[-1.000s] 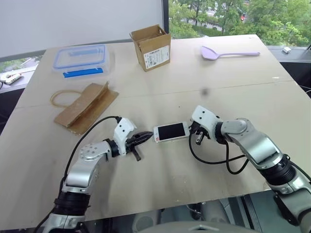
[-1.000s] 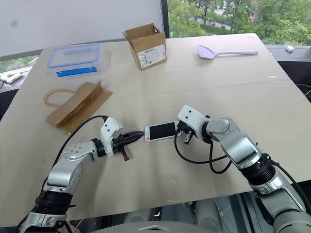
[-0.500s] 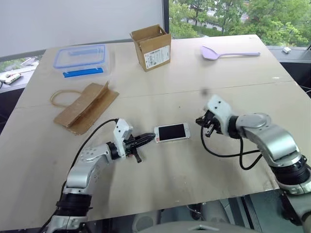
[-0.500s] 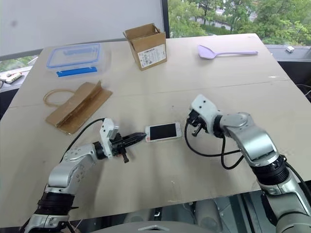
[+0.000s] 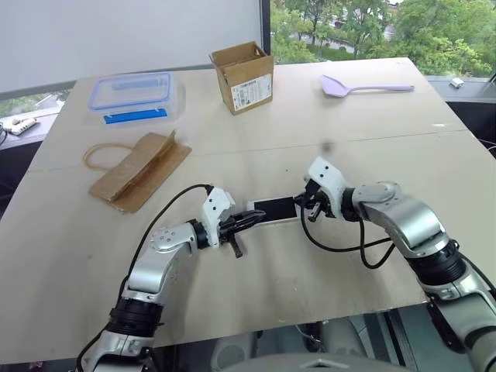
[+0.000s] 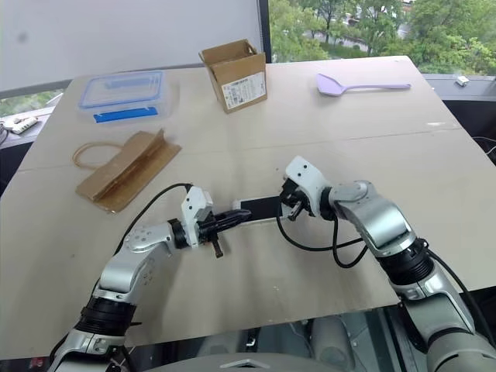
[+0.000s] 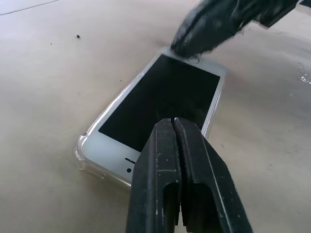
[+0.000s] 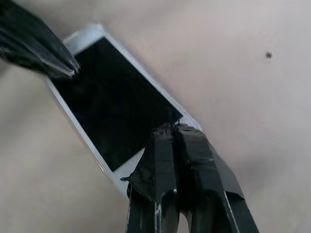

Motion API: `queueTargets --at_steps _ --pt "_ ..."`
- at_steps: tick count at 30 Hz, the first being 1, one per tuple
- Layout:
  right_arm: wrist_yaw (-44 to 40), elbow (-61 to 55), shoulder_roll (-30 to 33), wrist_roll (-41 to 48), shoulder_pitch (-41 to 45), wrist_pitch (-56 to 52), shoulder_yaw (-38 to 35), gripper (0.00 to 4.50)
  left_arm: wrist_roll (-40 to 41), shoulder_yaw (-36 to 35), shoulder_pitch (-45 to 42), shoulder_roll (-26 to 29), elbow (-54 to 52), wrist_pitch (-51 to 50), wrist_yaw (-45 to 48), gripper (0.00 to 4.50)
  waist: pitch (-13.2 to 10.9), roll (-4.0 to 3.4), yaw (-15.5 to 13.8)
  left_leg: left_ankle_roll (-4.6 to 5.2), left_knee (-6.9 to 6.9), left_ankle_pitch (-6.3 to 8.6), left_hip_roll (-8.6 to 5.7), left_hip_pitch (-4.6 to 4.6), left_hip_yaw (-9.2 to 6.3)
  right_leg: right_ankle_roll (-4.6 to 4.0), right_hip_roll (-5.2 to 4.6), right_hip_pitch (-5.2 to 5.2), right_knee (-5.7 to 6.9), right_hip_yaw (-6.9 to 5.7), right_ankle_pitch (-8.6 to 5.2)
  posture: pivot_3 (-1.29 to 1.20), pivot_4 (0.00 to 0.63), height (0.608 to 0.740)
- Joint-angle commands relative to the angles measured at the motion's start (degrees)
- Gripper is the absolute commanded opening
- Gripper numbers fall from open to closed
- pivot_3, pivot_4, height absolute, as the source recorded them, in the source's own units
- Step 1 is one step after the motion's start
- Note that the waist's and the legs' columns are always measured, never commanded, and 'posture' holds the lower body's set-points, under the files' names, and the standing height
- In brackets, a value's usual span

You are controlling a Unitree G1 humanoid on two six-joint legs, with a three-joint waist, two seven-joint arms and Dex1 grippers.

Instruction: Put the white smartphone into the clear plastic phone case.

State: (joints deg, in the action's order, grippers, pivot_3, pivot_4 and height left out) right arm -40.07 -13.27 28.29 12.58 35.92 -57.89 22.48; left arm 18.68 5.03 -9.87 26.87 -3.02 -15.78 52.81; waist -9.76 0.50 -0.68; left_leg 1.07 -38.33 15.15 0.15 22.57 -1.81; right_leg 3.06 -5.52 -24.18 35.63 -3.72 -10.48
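The white smartphone (image 5: 273, 208) lies flat, screen up, near the middle of the wooden table (image 5: 372, 147). A thin see-through rim, the clear plastic phone case (image 7: 82, 156), hugs the phone's corner in the left wrist view. My left gripper (image 5: 258, 218) is shut, its tip over the phone's left end and above the black screen (image 7: 165, 97). My right gripper (image 5: 302, 203) is also shut, its tip pressing on the phone's right end (image 8: 146, 160). Neither gripper holds anything.
At the back stand an open cardboard box (image 5: 242, 76) and a clear box with a blue-rimmed lid (image 5: 132, 93). A brown paper bag (image 5: 139, 170) lies to the left. A lilac spatula (image 5: 364, 85) rests at the far right.
My left gripper has slid right onto the phone's left end. My right gripper, pulled away half a second ago, has come back to the phone's right end.
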Motion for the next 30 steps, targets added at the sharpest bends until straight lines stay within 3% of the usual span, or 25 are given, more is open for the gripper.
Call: queueTargets --at_steps 1,12,30 --pt "-1.34 3.35 1.36 -1.27 -0.59 -1.26 3.48 0.03 -1.0 1.29 1.17 0.17 -0.04 -0.76 -0.45 0.06 0.06 -0.01 0.01 0.0 0.0 0.0 0.0 -0.01 0.0 0.0 0.0 0.01 0.0 0.0 0.0 0.0 0.15 0.74" --pt "-3.2 12.8 -1.68 -3.67 -0.14 0.17 8.85 0.03 -0.86 1.27 1.84 0.12 -2.11 -1.87 -1.89 0.06 0.78 0.06 0.55 0.01 0.03 0.02 0.05 -0.72 0.01 0.02 0.01 0.53 0.1 0.16 -0.27 0.0 0.15 0.74" --pt "-5.06 21.23 -3.17 -9.64 -2.71 5.85 12.34 0.03 -0.89 1.69 2.06 0.4 -6.19 -6.09 -4.38 0.06 2.35 0.07 1.3 0.01 0.06 0.03 0.05 -0.86 -0.05 0.01 0.02 0.55 0.15 0.31 -0.29 0.0 0.15 0.74"
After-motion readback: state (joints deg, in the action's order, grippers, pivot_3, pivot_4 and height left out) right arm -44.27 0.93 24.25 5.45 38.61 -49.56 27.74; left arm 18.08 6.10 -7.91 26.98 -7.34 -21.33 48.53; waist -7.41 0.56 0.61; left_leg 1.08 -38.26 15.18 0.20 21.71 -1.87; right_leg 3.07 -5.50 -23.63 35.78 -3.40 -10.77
